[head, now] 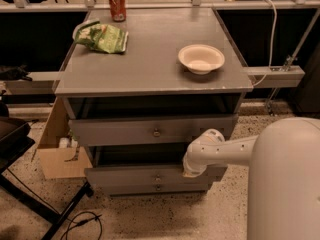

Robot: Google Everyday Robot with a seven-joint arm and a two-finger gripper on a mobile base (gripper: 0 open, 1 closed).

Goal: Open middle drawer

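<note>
The grey cabinet has three stacked drawers. The middle drawer [130,175] is a wide shallow grey front with a small round knob [157,178] at its centre, and a dark gap shows above it. My gripper [191,168] is at the end of the white arm [225,151], which reaches in from the right. It sits at the top edge of the middle drawer's front, right of the knob. The gripper's tip is hidden behind the white wrist.
The top drawer [120,131] stands out from the cabinet with a dark gap under the tabletop [150,59]. The lowest drawer [135,188] is near the floor. On top are a white bowl [201,59], a green chip bag [102,36] and a red can [117,5]. A cardboard box [57,156] stands at the left and cables [80,221] lie on the floor.
</note>
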